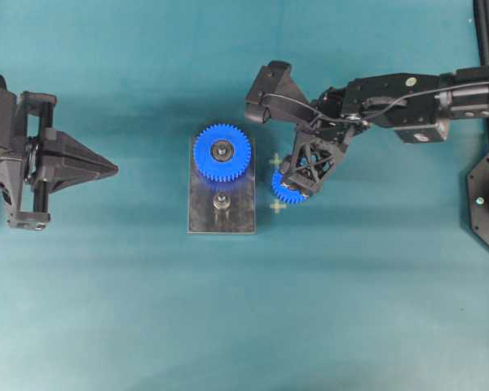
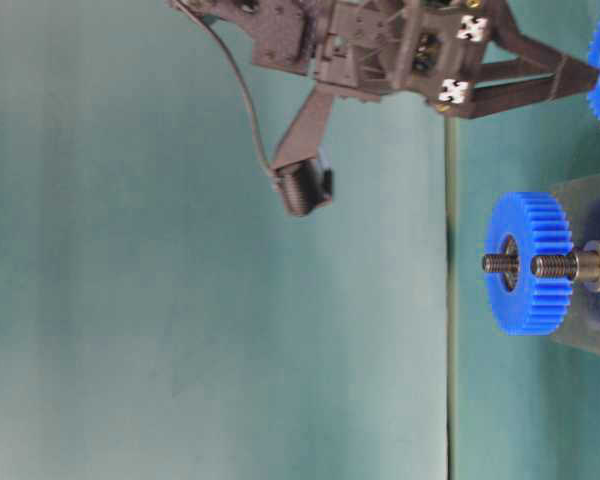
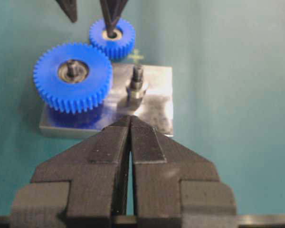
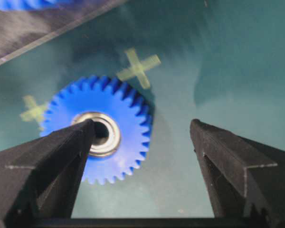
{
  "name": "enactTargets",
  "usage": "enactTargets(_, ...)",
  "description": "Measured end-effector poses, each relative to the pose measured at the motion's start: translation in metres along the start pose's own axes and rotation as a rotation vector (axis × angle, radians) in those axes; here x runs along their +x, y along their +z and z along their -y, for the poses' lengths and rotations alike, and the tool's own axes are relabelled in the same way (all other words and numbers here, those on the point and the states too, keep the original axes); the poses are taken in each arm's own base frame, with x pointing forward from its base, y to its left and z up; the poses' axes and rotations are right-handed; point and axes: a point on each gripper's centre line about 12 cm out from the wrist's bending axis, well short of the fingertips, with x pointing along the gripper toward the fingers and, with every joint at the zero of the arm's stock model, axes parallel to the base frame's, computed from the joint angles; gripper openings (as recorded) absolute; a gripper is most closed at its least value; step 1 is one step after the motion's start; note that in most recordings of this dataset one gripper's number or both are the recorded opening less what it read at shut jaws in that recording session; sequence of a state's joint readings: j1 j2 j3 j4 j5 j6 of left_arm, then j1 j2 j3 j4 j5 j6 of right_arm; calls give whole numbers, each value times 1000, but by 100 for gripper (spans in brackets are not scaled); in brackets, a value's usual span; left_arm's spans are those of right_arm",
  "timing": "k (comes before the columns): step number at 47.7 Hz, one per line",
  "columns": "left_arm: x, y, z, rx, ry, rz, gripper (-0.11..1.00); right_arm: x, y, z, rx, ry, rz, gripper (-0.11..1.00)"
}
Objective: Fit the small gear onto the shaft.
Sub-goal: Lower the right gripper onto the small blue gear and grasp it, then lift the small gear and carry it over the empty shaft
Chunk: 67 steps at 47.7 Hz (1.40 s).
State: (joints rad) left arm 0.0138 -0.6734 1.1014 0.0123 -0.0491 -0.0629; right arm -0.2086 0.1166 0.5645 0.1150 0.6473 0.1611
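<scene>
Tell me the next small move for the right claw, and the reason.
Probably close on the small gear: the right claw is open, one finger over the centre hole, the other beyond the rim. The gear lies on the table, the shaft bare.

Large blue gear point(image 1: 222, 151) on grey plate point(image 1: 204, 216); two tape crosses point(image 4: 138, 67).

right hand point(image 4: 142, 137) spread wide, pointing down; left hand point(image 3: 129, 124) seemingly closed.

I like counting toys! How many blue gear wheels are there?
2. The large bright blue toothed plastic gear sits on a peg at the far end of the grey rectangular metal plate. The small blue toothed plastic gear lies flat on the teal table beside it.
</scene>
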Motion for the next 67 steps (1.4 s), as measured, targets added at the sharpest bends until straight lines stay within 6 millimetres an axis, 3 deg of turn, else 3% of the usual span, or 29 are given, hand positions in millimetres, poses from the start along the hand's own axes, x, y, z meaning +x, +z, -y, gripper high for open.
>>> enactTargets(36, 0, -1, 0, 1, -1, -3, 0, 13, -8, 3, 19, -18, -88, 84)
enactTargets(40, 0, -2, 0, 1, -1, -5, 0, 13, -7, 3, 28, -20, -96, 76)
enactTargets(48, 0, -2, 0, 1, -1, -3, 0, 12, -6, 0, 32, -19, -104, 35)
enactTargets(58, -6, -6, 0, 1, -2, 5, 0, 9, -1, -3, 28, -16, -101, 34)
enactTargets(67, -16, -2, 0, -3, -3, 38, 0, -6, 12, -18, 32, 9, -121, 34)
